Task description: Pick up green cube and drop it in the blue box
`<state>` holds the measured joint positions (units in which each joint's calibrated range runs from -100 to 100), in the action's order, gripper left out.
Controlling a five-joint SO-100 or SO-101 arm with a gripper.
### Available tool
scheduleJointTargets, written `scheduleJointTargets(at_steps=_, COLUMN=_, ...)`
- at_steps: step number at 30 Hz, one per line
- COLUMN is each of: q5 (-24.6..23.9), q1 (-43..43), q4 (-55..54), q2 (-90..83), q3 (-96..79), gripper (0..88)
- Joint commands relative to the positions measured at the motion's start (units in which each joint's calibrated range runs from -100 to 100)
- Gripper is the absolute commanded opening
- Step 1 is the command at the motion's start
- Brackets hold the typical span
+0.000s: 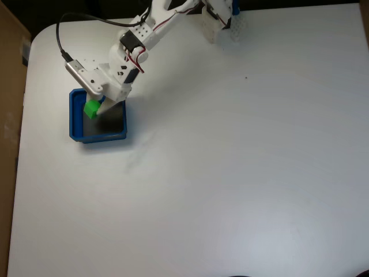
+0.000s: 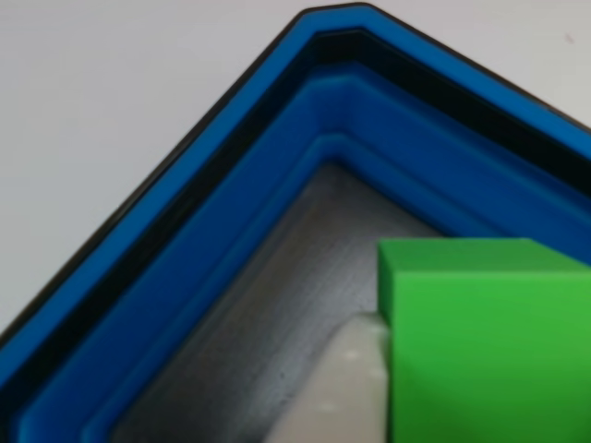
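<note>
Over the blue box's upper-left part, fixed view: white two-finger gripper (image 1: pixel 97 109) of the white plastic arm (image 1: pixel 144 36) reaches down from top centre w/ the small bright green solid cube (image 1: pixel 91 108) at its tip. Fingers look closed on the cube, cube between them, gap approx. cube-wide, no wider. Cube sits within the outline of the square shallow blue plastic box (image 1: pixel 74 115), near its left wall, above or at the grey floor; can't tell if it touches the floor. Black cable (image 1: pixel 60 40) loops from the arm to a silver-grey camera module (image 1: pixel 81 74) on the wrist. Box rests on a white tabletop (image 1: pixel 230 173), left part of it, plain and matte, faint scuff marks below and to the right of the box. Arm base at the top edge w/ blue and white parts. Brown board or wall runs down the left edge beyond the table; dark strip along the top.

Other view, close-up: green cube (image 2: pixel 480 341) fills lower right, plain faces, top edge level. White finger (image 2: pixel 346 388) presses against its left face, touching. Second finger hidden by the cube. Behind: a blue box corner (image 2: pixel 323 101) w/ stepped thick walls, dark groove between steps, brushed grey floor below. White table (image 2: pixel 111 92) upper left, outside the box.
</note>
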<state>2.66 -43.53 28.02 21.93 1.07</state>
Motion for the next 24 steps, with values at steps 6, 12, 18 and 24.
scheduleJointTargets(at_steps=6, q5=-0.1, q1=-0.4, q4=-1.4, q2=-1.1, q3=3.5, gripper=5.1)
scheduleJointTargets(at_steps=12, q5=-0.1, q1=-0.4, q4=-1.3, q2=-1.1, q3=3.5, gripper=12.9)
scheduleJointTargets(at_steps=18, q5=-0.1, q1=-0.3, q4=-1.3, q2=-1.1, q3=3.5, gripper=19.4)
scheduleJointTargets(at_steps=24, q5=-0.1, q1=-0.2, q4=-1.2, q2=-1.1, q3=3.4, gripper=22.1)
